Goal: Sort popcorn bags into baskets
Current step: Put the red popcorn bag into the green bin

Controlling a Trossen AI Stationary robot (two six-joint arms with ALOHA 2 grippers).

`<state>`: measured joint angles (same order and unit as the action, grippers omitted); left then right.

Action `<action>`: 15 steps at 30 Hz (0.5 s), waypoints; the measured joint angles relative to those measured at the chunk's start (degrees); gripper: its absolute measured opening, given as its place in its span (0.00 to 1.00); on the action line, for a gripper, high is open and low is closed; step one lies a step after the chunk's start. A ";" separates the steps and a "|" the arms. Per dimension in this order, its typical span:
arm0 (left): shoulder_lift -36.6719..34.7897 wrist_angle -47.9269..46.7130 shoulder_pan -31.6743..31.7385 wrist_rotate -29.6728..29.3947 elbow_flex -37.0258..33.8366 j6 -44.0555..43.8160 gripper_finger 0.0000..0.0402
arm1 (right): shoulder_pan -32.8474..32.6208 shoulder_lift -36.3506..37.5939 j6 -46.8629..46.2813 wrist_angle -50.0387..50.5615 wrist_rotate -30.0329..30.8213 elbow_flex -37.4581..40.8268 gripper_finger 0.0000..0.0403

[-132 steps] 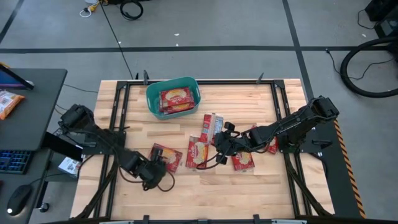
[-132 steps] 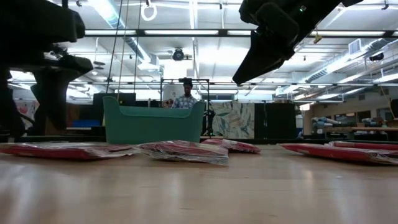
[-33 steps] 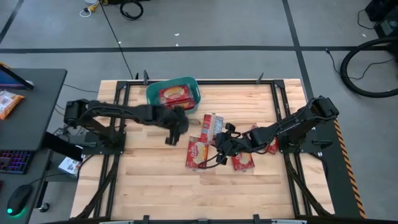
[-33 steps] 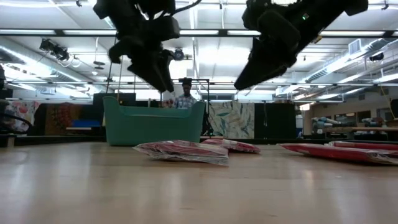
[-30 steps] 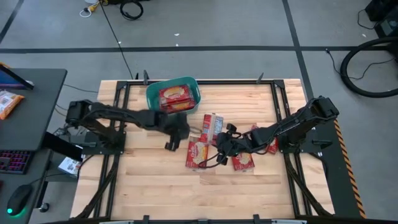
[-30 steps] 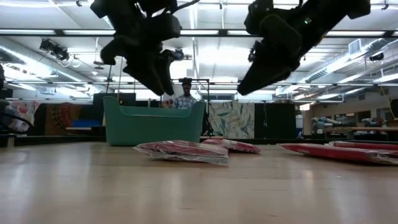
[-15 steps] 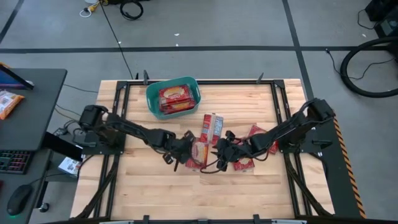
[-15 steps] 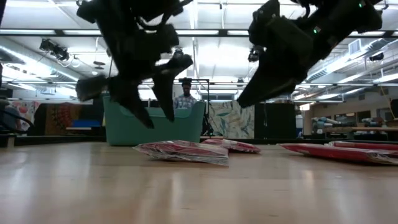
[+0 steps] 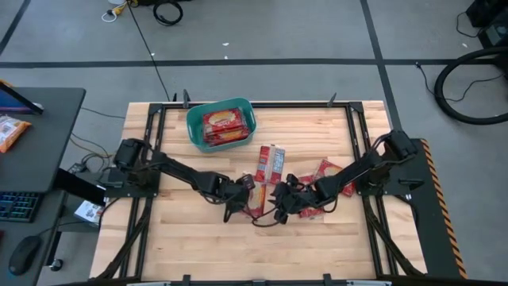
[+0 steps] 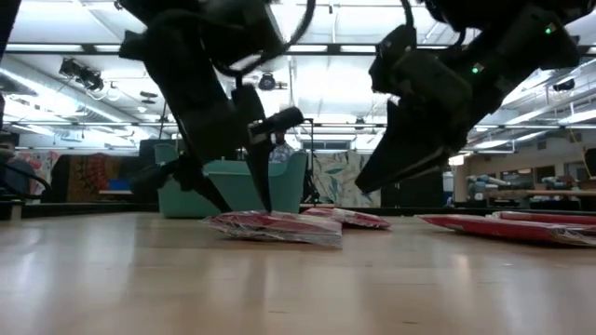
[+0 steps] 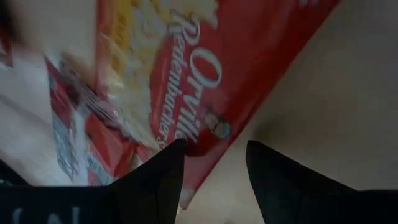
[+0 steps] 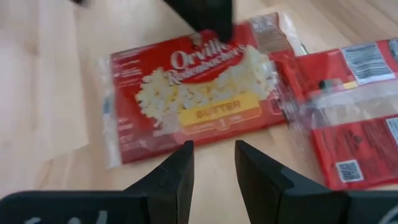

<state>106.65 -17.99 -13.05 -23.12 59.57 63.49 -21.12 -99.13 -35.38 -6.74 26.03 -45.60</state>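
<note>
Your left claw (image 9: 237, 200) has dropped from the teal basket (image 9: 221, 125), fingers parted, onto one of four table popcorn bags (image 9: 255, 199); your right claw (image 9: 279, 202) hovers open.

From above, the left tool (image 9: 238, 199) and right tool (image 9: 279, 202) crowd over one bag (image 9: 255, 199), covering most of it, and the dark arms leave it unclear whether either tool touches it. In the left wrist view that bag (image 11: 186, 81) is blurred with motion and cut off by the picture's edges, so only part of its lettering reads, and its far end is lost beyond the top edge. In the low view the basket (image 10: 270, 186) is half hidden behind the left arm, and its contents cannot be seen over the rim; both arms run off the top edge.
</note>
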 joint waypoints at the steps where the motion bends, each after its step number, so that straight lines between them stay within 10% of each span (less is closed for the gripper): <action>1: 0.28 -0.12 0.35 -0.04 0.00 0.51 0.44 | -0.31 0.04 -0.02 -0.58 0.14 0.00 0.30; 15: 0.21 1.73 1.22 5.40 0.01 -5.14 0.24 | -4.00 0.11 -3.69 -1.36 5.98 -0.02 0.30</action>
<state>106.86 -16.26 -11.84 -17.72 59.58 58.34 -25.12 -99.02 -39.07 -8.10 32.01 -45.63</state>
